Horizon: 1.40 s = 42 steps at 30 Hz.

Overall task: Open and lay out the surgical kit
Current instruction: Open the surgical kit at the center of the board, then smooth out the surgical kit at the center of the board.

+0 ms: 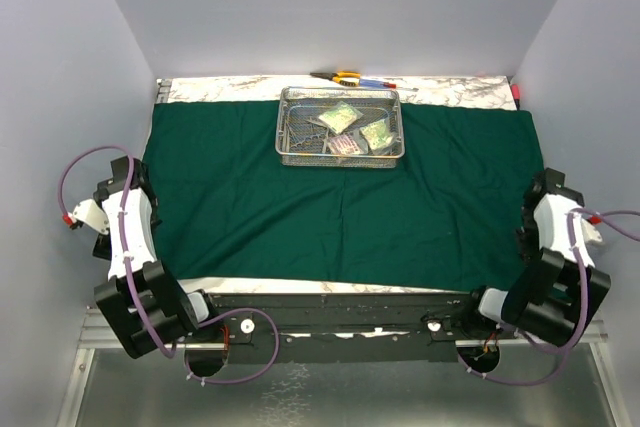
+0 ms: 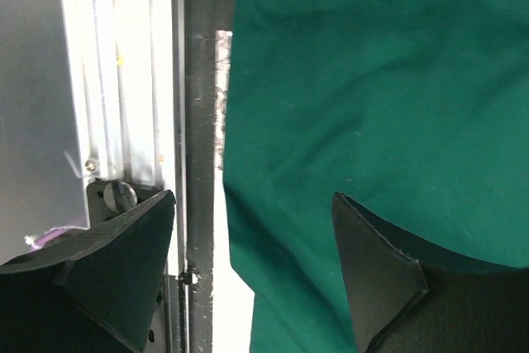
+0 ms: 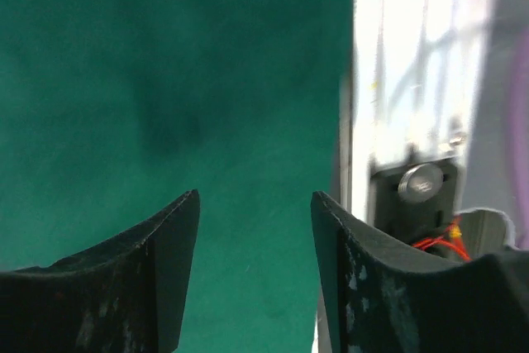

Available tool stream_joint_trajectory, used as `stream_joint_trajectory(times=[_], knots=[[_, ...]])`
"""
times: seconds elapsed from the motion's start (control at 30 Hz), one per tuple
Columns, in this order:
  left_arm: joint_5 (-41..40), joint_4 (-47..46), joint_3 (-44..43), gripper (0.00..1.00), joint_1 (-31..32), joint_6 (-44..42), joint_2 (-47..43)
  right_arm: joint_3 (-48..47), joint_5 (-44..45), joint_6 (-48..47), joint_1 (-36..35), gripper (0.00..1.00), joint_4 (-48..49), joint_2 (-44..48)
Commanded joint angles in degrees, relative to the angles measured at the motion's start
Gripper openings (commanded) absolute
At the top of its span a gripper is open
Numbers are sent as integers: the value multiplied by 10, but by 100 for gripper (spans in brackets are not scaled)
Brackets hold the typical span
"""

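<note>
The dark green cloth wrap lies spread flat over the table. The steel wire-mesh tray stands on its far middle, holding three small clear packets and slim steel instruments. My left gripper is open and empty over the cloth's left edge, which shows in the left wrist view beneath the gripper. My right gripper is open and empty over the cloth's right edge; the right wrist view shows the cloth beneath the gripper.
A yellow-handled tool and red and blue pens lie on the marble tabletop behind the tray. Grey walls close in left, right and back. A metal frame rail runs along the table's side.
</note>
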State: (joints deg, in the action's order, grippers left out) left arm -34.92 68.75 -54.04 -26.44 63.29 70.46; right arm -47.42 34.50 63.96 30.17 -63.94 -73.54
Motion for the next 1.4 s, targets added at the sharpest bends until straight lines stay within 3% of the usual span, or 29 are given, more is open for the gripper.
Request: stream_joint_trajectory(times=[0.0,0.13,0.2,0.33,0.47,0.57,0.7,0.87,1.03,1.37], knots=[[43,-39,-48,75,30,-80,4,30,-173,-101,-63,54,103,58],[63,-91,-72,72,85,-140,15,45,-289,-188,-109,49,181,96],[89,-122,-77,79,112,-167,18,48,-359,-222,-122,48,212,92],[124,-194,-81,80,182,-191,15,59,-454,-249,-174,49,268,118],[176,-252,-75,70,224,-228,32,71,-523,-258,-276,49,317,118],[214,-281,-73,66,234,-254,56,71,-533,-262,-393,49,350,105],[246,-302,-74,72,236,-286,104,59,-494,-261,-564,49,400,49],[261,-331,-75,73,236,-317,156,2,-424,-274,-717,48,366,-77],[249,-335,-95,72,235,-340,204,-10,-388,-279,-776,48,329,-147],[212,-338,-103,72,234,-349,246,18,-398,-307,-784,49,233,-168]])
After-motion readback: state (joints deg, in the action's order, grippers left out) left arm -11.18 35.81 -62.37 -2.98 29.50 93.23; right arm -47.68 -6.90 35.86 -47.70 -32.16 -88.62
